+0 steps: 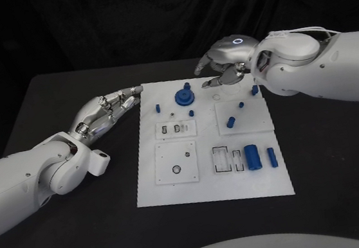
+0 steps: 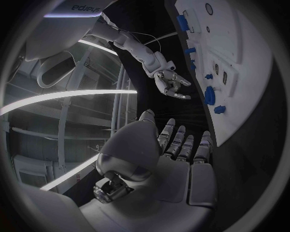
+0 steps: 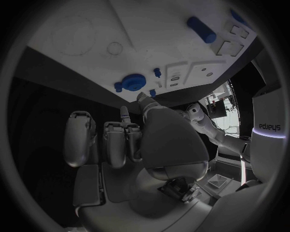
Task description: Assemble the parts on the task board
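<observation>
The white task board [image 1: 211, 187] lies mid-table, with several blue parts on it. A round blue knob [image 1: 183, 98] stands near its far edge, small pegs [image 1: 158, 108] beside it, and two blue cylinders [image 1: 252, 157] lie near the front right. My left hand [image 1: 106, 111] hovers above the table with its fingers stretched toward the board's far left corner, holding nothing. My right hand [image 1: 226, 67] hovers over the board's far edge, just right of the knob, its fingers curled in with nothing seen in them. The right wrist view shows the knob [image 3: 133, 81] just beyond the curled fingers [image 3: 115, 140].
The board has raised white plates with slots [image 1: 176, 128], a round hole [image 1: 177, 169] and rectangular cut-outs [image 1: 227, 158]. Black table [image 1: 337, 161] surrounds the board on every side. The left wrist view shows the right hand [image 2: 172, 83] off the board's [image 2: 241, 53] edge.
</observation>
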Robot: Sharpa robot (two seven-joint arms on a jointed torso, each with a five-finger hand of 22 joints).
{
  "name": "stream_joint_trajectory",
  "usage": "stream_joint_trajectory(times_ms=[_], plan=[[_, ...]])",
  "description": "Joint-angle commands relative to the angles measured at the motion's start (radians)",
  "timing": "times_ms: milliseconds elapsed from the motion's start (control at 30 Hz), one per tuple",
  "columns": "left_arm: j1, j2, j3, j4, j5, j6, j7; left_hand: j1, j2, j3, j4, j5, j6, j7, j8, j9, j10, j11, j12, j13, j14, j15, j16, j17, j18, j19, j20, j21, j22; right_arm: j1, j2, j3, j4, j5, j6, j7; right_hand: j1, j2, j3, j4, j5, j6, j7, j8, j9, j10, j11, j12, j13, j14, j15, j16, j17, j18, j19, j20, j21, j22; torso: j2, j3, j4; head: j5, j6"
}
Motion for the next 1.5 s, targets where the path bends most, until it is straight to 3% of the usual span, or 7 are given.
stream_joint_trajectory(times_ms=[33, 300, 600, 733, 833, 1133, 1500], plan=[[-0.001, -0.003, 0.001, 0.005, 0.002, 0.002, 0.073, 0.010, 0.001, 0.003, 0.000, 0.006, -0.002, 0.001, -0.004, 0.000, 0.001, 0.006, 0.000, -0.001, 0.001, 0.005, 0.005, 0.002, 0.012, 0.000, 0.005, 0.005, 0.001, 0.012, -0.062, -0.001, 0.049, -0.006, -0.032, -0.025, -0.048, 0.008, -0.015, 0.049, 0.013, 0.029, -0.004, 0.007, -0.003, 0.064, 0.002, -0.024, 0.223, 0.071, 0.003, -0.079, 0.171, 0.021, -0.005, -0.002, -0.029, 0.165, -0.003, 0.0007, -0.0046, -0.001, 0.002], [-0.002, -0.001, 0.001, 0.006, 0.002, 0.002, 0.073, 0.009, 0.000, 0.003, 0.000, 0.012, 0.000, 0.003, -0.004, 0.000, 0.001, 0.005, 0.000, -0.001, 0.001, 0.004, 0.005, 0.001, 0.011, 0.000, 0.005, 0.005, 0.001, 0.014, -0.197, -0.006, 0.091, 0.020, -0.010, -0.056, -0.046, -0.011, -0.019, 0.054, 0.005, 0.098, -0.004, 0.017, 0.017, -0.053, 0.002, -0.142, 0.090, 0.013, 0.002, -0.399, -0.076, 0.063, -0.079, -0.004, -0.280, 0.058, -0.006, -0.0024, -0.0063, -0.004, 0.003], [-0.002, 0.000, 0.001, 0.002, 0.002, 0.003, 0.073, 0.008, 0.000, 0.002, 0.001, 0.017, -0.001, 0.004, -0.004, 0.000, 0.001, 0.004, 0.000, -0.001, 0.002, 0.004, 0.005, 0.002, 0.011, 0.001, 0.005, 0.006, 0.001, -0.011, -0.278, -0.008, 0.092, 0.137, -0.027, -0.062, 0.068, -0.057, -0.008, 0.016, -0.024, 0.099, -0.002, 0.011, 0.038, -0.059, 0.007, -0.114, 0.123, 0.047, 0.004, -0.311, 0.000, 0.057, -0.052, -0.002, -0.281, 0.056, -0.008, -0.0028, -0.0141, -0.014, -0.003], [-0.002, 0.001, 0.001, 0.000, 0.002, 0.006, 0.073, 0.008, 0.000, 0.002, 0.001, 0.020, -0.001, 0.004, -0.004, 0.000, 0.001, 0.004, 0.000, -0.001, 0.002, 0.005, 0.005, 0.002, 0.012, 0.002, 0.005, 0.007, 0.002, -0.026, -0.297, -0.008, 0.089, 0.158, -0.036, -0.060, 0.106, -0.065, -0.014, 0.046, -0.020, 0.126, 0.006, 0.012, 0.065, 0.104, 0.019, 0.005, 0.263, 0.091, 0.018, -0.013, 0.234, 0.031, -0.021, 0.012, -0.140, 0.143, -0.008, -0.0026, -0.0099, -0.019, -0.005], [-0.003, 0.001, 0.001, -0.001, 0.002, 0.008, 0.073, 0.007, 0.000, 0.002, 0.001, 0.021, 0.000, 0.005, -0.003, 0.000, 0.001, 0.003, 0.000, -0.001, 0.002, 0.005, 0.005, 0.002, 0.012, 0.002, 0.006, 0.008, 0.002, -0.034, -0.302, -0.008, 0.086, 0.163, -0.036, -0.066, 0.112, -0.069, -0.017, 0.050, -0.016, 0.132, 0.006, 0.011, 0.072, 0.104, 0.021, 0.005, 0.263, 0.104, 0.025, 0.030, 0.263, 0.029, -0.027, 0.018, -0.123, 0.162, -0.007, -0.0031, -0.0091, -0.020, -0.005], [-0.003, 0.001, 0.001, -0.004, 0.002, 0.011, 0.072, 0.007, 0.000, 0.002, 0.001, 0.022, 0.000, 0.006, -0.003, 0.000, 0.001, 0.003, 0.000, -0.001, 0.004, 0.005, 0.005, 0.002, 0.011, 0.004, 0.006, 0.009, 0.002, -0.056, -0.299, -0.008, 0.072, 0.166, -0.028, -0.086, 0.096, -0.075, -0.012, 0.056, -0.002, 0.167, 0.010, 0.011, 0.094, 0.104, 0.023, 0.005, 0.263, 0.104, 0.028, 0.030, 0.263, -0.039, 0.111, 0.021, 0.228, 0.263, -0.007, -0.0025, -0.0139, -0.012, -0.007], [-0.004, 0.001, 0.001, -0.004, 0.002, 0.013, 0.072, 0.007, 0.000, 0.002, 0.001, 0.022, -0.002, 0.007, -0.004, 0.000, 0.001, 0.003, 0.000, -0.001, 0.005, 0.006, 0.006, 0.002, 0.012, 0.005, 0.007, 0.010, 0.003, -0.074, -0.274, -0.008, 0.053, 0.166, -0.016, -0.092, 0.095, -0.079, -0.012, 0.054, -0.017, 0.059, 0.010, -0.042, 0.071, 0.104, 0.022, 0.005, 0.263, 0.104, 0.026, 0.030, 0.263, -0.034, 0.101, 0.020, 0.210, 0.257, -0.007, -0.0030, -0.0126, -0.025, -0.008]])
